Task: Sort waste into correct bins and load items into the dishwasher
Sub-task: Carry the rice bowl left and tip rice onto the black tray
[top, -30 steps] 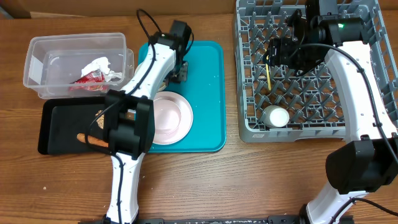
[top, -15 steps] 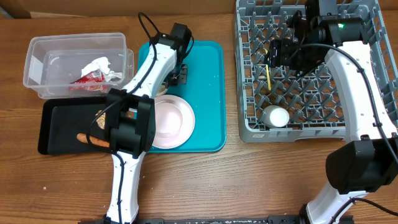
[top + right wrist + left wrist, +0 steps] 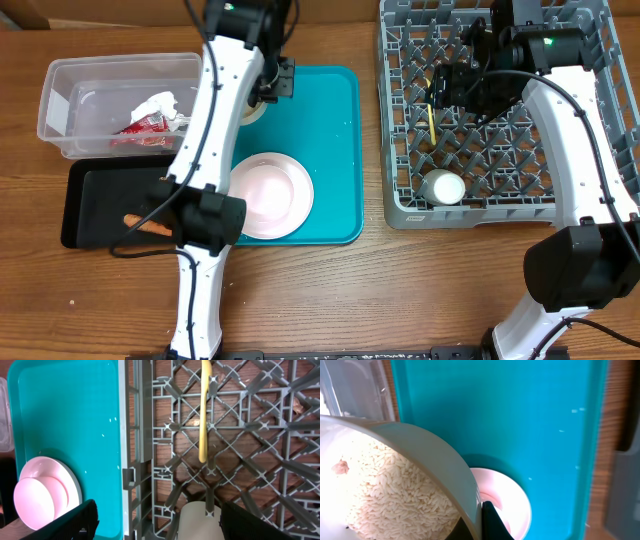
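My left gripper (image 3: pixel 264 92) is shut on the rim of a white bowl (image 3: pixel 249 108) full of loose white rice (image 3: pixel 385 485). It holds the bowl above the far left corner of the teal tray (image 3: pixel 335 120), next to the clear tub (image 3: pixel 60 100). The tub holds the red wrapper (image 3: pixel 143 126) and white paper (image 3: pixel 163 103). The black tray (image 3: pixel 95 200) holds the sausage (image 3: pixel 146 226) and crumbs (image 3: pixel 160 184). The pinkish plate (image 3: pixel 270 195) lies on the teal tray. My right gripper (image 3: pixel 160 527) is open over the grey rack (image 3: pixel 560 150), which holds the yellow spoon (image 3: pixel 204 415) and white cup (image 3: pixel 443 187).
The left arm (image 3: pixel 205 150) stretches over the black tray and the teal tray's left edge. The rack's upright pegs (image 3: pixel 260 435) stand under my right gripper. Bare wood table (image 3: pixel 400 290) lies in front of the trays and rack.
My left gripper has risen with the bowl of rice and moved back and left, from the tray's middle left toward its far left corner. The right arm has not moved.
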Available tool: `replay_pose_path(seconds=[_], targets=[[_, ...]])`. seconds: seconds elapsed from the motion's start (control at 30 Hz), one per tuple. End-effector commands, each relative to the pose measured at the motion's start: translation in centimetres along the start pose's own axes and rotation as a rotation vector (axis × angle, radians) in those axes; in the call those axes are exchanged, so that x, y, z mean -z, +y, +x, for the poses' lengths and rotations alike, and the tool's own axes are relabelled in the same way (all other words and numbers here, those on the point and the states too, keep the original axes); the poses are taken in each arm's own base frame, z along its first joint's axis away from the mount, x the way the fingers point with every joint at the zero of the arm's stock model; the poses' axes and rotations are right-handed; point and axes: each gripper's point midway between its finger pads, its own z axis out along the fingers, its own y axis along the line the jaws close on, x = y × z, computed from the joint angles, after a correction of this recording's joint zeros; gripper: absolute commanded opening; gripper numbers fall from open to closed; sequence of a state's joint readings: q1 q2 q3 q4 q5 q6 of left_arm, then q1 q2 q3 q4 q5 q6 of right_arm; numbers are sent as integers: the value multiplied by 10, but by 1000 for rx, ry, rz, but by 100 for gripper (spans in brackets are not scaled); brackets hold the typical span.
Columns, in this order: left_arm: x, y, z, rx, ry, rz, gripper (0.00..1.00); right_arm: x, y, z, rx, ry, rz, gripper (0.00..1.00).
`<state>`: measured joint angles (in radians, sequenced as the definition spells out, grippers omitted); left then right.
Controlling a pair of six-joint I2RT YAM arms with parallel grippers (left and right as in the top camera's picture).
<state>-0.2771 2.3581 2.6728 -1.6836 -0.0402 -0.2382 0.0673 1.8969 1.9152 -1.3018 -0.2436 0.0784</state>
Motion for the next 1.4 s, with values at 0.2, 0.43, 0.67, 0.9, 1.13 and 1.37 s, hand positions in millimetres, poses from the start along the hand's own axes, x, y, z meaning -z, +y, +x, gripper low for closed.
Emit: replay_pose_path(seconds=[0.2, 0.43, 0.67, 0.9, 1.13, 1.37], targets=[[80, 14, 28, 14, -78, 142, 4, 15, 5, 3, 8, -12, 4, 80], [60, 62, 81, 74, 96, 128, 4, 15, 5, 4, 6, -6, 4, 81], [31, 97, 110, 76, 208, 353, 4, 15, 4, 9, 1, 13, 7, 80], [14, 125, 113, 105, 89, 668, 4, 15, 3, 14, -6, 32, 10, 81], [1, 166, 121, 223, -100, 864, 4, 16, 3, 18, -9, 50, 13, 80], [1, 209, 125, 351, -252, 902, 4, 16, 2, 22, -15, 66, 14, 80]])
